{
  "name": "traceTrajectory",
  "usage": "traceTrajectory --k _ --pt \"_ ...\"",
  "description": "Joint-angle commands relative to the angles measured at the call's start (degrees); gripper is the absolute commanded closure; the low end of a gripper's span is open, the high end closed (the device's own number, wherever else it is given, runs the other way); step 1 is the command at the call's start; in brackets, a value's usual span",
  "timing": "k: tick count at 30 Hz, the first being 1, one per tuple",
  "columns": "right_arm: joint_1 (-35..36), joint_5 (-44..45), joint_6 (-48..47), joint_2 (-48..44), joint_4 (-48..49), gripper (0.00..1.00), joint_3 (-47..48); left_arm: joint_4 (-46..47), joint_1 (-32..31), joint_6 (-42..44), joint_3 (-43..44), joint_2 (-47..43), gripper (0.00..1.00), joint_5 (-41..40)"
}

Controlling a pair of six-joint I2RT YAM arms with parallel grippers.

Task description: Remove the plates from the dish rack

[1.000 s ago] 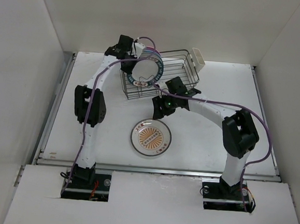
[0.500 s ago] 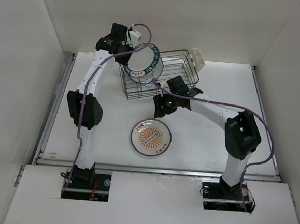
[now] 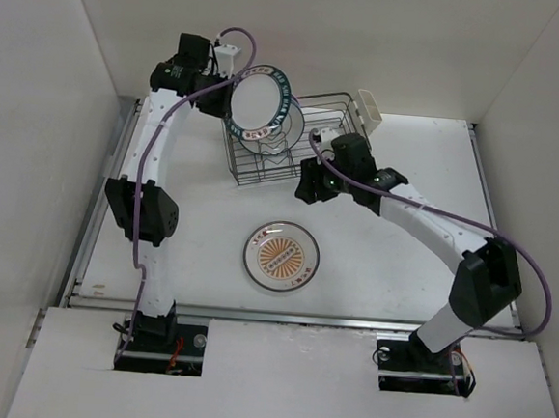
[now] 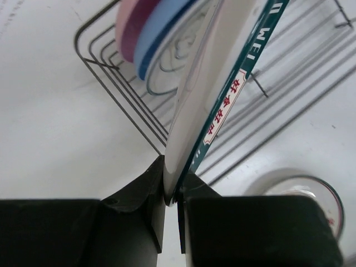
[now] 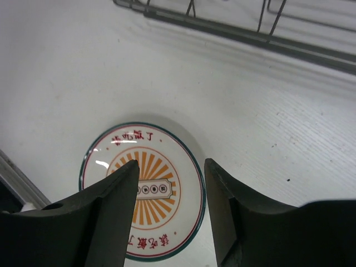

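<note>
My left gripper [image 3: 227,105] is shut on the rim of a white plate with a dark green rim [image 3: 259,104], held tilted in the air above the left end of the dish rack [image 3: 309,144]. In the left wrist view the fingers [image 4: 151,186] pinch the plate's edge [image 4: 231,97]. A blue plate [image 4: 167,33] and a pink plate [image 4: 129,25] stand in the rack [image 4: 119,78] below. My right gripper [image 3: 308,186] hangs open just in front of the rack, with nothing between its fingers [image 5: 119,192]. Under it, a plate with an orange sunburst [image 5: 144,189] lies flat on the table.
A cream cutlery cup [image 3: 368,109] hangs on the rack's far right end. The sunburst plate [image 3: 282,257] lies at the table's middle, in front of the rack. White walls close in both sides and the back. The rack's front wire [image 5: 250,36] runs just beyond my right gripper.
My left arm has lifted the green-rimmed plate up out of the rack and to the left. My right arm has risen, its gripper staying open near the rack's front.
</note>
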Motion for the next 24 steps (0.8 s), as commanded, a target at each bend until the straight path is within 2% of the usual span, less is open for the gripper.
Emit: traceTrajectory --k 1,2,5,8,13,18,23,24 --pt "-1.71 4.91 4.14 -5.45 6.5 0.43 -1.73 -4.82 0.49 1.02 1.66 -6.89 1.0 13.12" --pt "-1.71 5.87 5.54 -6.25 6.51 0.43 -1.74 -10.15 0.49 3.22 1.66 -6.9 1.0 19.33" --pt "-3.12 9.65 6.61 -9.24 8.09 0.4 -3.32 -19.66 -0.21 14.27 -0.26 -6.9 1.0 24.3" --pt "-3.73 13.17 7.67 -11.26 8.09 0.4 -4.37 -26.53 -1.44 21.07 -7.03 -7.42 1.0 24.84" --pt "-4.96 18.1 10.38 -13.03 8.61 0.39 -5.6 -34.7 -5.57 32.14 -16.35 -4.89 1.0 20.45" --pt "-4.97 17.39 10.39 -12.95 8.61 0.39 -6.13 -36.13 -10.31 33.83 -23.12 1.52 1.0 18.43" --pt "-4.97 17.39 10.92 -12.94 7.56 0.39 -6.66 -32.18 -13.66 32.69 -27.08 3.55 1.0 17.28" --pt "-4.97 18.0 10.92 -12.94 7.56 0.39 -6.66 -31.3 -13.66 32.69 -27.87 3.56 0.97 16.76"
